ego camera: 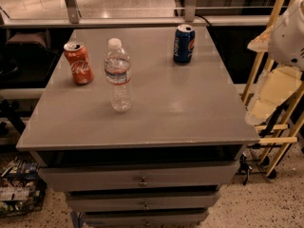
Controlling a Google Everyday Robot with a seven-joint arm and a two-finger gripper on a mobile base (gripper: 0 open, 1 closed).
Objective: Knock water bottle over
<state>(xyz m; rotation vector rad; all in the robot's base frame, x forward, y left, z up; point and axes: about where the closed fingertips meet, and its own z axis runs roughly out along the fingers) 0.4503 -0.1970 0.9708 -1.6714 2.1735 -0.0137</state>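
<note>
At the left of the grey table (166,115), a red Coca-Cola can (79,63) is being shown upright near the far left corner. Just to its right, and apart from it, the water bottle (118,75) is being seen standing upright in the left-centre of the frame, white cap on top, with nothing touching it. Farther right, toward the upper middle, a blue Pepsi can (184,43) is being shown upright near the table's far edge. At the right edge of the frame, off the table's side and well apart from the bottle, the gripper (266,99) is being held beside a yellow frame (275,140). It is released, not clenched.
</note>
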